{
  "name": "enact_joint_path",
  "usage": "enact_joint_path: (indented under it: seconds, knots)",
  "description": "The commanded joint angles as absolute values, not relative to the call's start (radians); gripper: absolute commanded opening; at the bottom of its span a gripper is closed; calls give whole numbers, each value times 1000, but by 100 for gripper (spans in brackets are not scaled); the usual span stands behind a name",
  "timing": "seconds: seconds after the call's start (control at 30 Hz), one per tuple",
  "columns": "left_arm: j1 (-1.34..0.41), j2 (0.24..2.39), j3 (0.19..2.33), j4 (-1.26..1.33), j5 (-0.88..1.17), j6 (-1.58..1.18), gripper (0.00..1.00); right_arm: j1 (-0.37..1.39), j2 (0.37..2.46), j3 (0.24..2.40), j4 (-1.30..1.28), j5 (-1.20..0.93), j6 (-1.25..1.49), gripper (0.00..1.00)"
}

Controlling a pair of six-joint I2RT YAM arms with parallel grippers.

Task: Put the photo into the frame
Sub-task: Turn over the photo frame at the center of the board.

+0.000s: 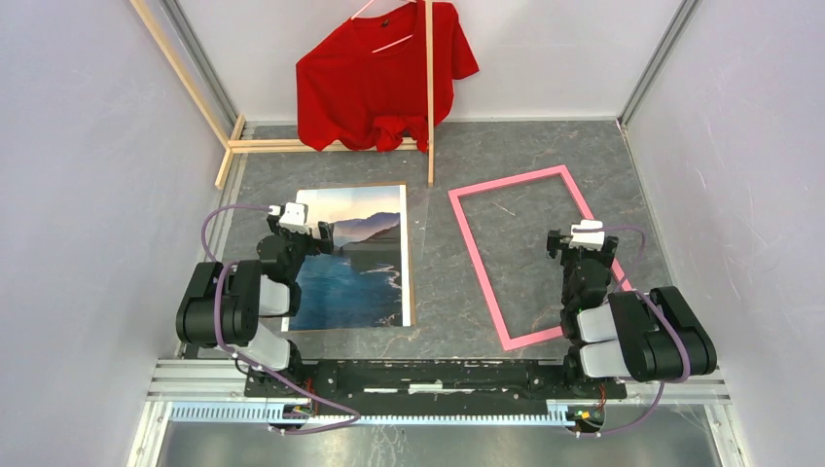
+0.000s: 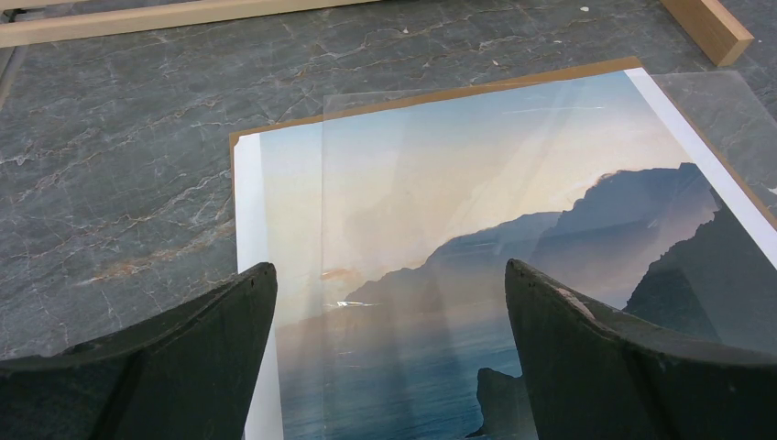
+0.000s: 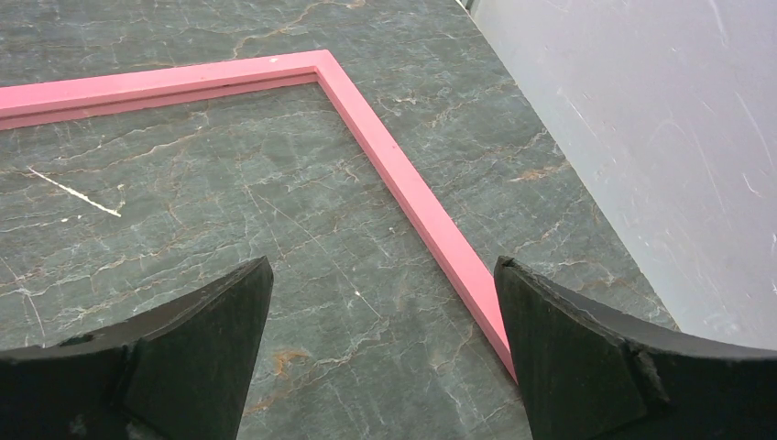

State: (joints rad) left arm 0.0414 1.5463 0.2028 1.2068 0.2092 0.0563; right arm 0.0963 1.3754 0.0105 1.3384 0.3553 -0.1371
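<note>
The photo (image 1: 355, 258), sea and mountains face up, lies flat at centre left on a brown backing board (image 1: 412, 282). A clear sheet (image 2: 550, 183) lies askew over it in the left wrist view. The pink frame (image 1: 471, 242) lies empty on the table to the right, pink side up. My left gripper (image 1: 297, 226) is open and empty over the photo's (image 2: 403, 238) left edge. My right gripper (image 1: 582, 243) is open and empty above the frame's right rail (image 3: 417, 206).
A wooden-stick rack (image 1: 429, 92) with a red shirt (image 1: 379, 73) stands at the back. Pale walls enclose the grey marbled table (image 1: 438, 233) on the left, back and right. A wooden bar (image 2: 705, 26) lies beyond the photo.
</note>
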Motion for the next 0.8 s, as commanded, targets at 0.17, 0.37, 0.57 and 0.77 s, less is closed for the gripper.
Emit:
enact_joint_path:
  seconds: [0.17,0.37,0.57,0.77]
  knots:
    - [56,1506,205,1234,231,9,100,97,1351,-84,1408,370,-144,98]
    - [76,1236,451,603,259,50,100,100,1198,379,395,672,166,98]
    - [85,1146,699,69,285,78,100,79,1114,431,350,249,333,98]
    - [84,1192,849,-134,299,34,100,271,1121,489,231,200,246,98]
